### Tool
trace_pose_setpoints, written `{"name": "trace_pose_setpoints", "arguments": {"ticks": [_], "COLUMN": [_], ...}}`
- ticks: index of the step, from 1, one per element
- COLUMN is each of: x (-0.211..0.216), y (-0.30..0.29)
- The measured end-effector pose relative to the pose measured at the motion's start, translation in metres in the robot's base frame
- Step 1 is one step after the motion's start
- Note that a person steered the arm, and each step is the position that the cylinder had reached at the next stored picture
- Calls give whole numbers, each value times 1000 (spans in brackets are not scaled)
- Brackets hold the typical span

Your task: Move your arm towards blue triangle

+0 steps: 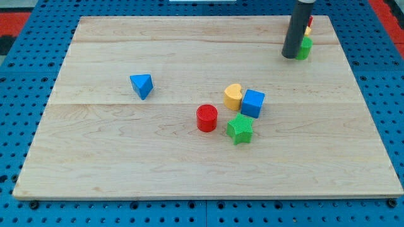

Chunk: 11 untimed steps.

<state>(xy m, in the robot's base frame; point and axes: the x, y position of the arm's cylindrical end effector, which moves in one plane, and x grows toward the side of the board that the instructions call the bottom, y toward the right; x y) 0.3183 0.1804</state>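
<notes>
The blue triangle (pixel 142 85) lies on the wooden board (pixel 126 157), left of the middle. My tip (pixel 290 56) is at the view's top right, far to the right of and above the blue triangle. The rod stands right against a green block (pixel 305 48) and partly hides a yellow block (pixel 307 30) and a red block (pixel 310 21) behind it.
Near the board's middle sits a cluster: a red cylinder (pixel 206 118), a yellow heart (pixel 233 96), a blue cube (pixel 252 103) and a green star (pixel 240 128). Blue pegboard (pixel 25 75) surrounds the board.
</notes>
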Motion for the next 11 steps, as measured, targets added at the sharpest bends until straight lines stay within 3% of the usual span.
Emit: {"name": "trace_pose_setpoints", "arguments": {"ticks": [2, 7, 9, 11], "x": [7, 3, 59, 123], "y": [-9, -296, -342, -345]}}
